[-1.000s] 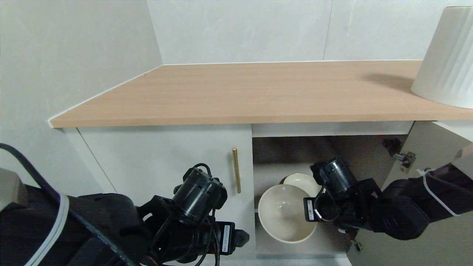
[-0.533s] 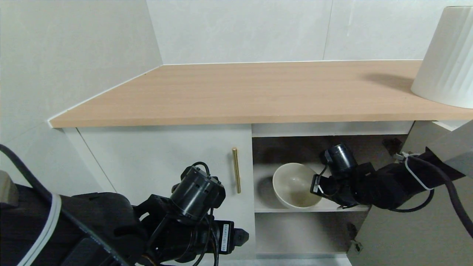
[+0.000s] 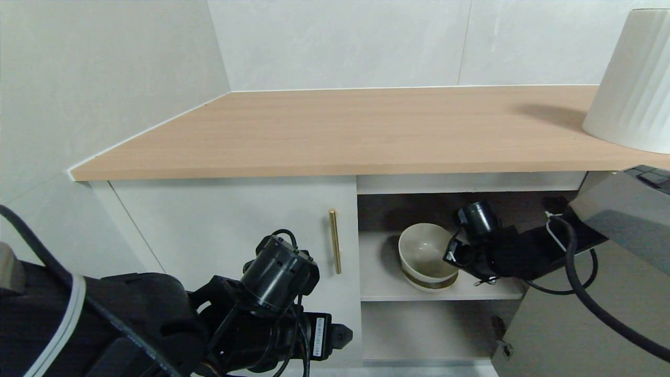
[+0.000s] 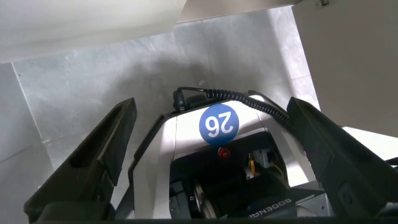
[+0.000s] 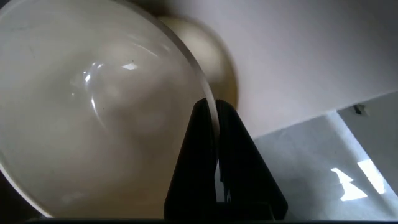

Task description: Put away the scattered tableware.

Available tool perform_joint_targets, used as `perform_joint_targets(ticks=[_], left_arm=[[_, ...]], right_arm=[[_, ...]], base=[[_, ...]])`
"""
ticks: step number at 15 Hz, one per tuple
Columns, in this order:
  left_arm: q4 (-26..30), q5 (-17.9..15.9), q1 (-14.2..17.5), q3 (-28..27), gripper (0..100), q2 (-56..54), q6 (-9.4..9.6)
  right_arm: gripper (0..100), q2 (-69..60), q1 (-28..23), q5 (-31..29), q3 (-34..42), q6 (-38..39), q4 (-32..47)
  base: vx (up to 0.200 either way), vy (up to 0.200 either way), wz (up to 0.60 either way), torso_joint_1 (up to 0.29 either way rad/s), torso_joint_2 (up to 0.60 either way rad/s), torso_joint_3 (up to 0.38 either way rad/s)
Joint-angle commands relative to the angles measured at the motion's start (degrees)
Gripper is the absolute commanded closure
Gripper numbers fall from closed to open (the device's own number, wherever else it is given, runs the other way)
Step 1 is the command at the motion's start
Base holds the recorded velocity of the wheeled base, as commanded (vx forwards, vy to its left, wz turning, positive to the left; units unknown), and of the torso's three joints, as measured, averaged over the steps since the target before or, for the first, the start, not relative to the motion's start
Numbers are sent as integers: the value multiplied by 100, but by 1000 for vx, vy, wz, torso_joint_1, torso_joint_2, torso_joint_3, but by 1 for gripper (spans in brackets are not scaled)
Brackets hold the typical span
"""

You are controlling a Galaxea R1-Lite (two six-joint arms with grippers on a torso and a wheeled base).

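Pinching the pale bowl (image 3: 423, 252) by its rim, our right tool (image 3: 454, 257) holds it inside the open cabinet at the upper shelf (image 3: 381, 287); our left tool (image 4: 214, 155) hangs low, jaws spread, before the closed door (image 3: 235, 220).

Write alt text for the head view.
The right gripper grips a cream bowl by its rim at the upper shelf of an open cabinet under a wooden counter. The left door is shut.
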Motion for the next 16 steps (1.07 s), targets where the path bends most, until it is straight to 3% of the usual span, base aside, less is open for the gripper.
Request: perform_joint_targets(ticks=[1,12,13,16], left_arm=[[-2,3,-1,0,0,-6,-2],[-2,3,-1,0,0,-6,-2],[-2,3,-1,0,0,3,-2],[7,3,-1,0,0,3,-2]], right_arm=[[100,227,-57,-30,-129,-1,-1],[100,412,-92,-118,-288,-10,7],[0,412,-92,-162,-288,-10,7],[0,394,-74,-171,-270,-19,7]], base=[[0,0,0,0,0,0],[0,0,0,0,0,0],[0,0,0,0,0,0],[0,0,0,0,0,0]])
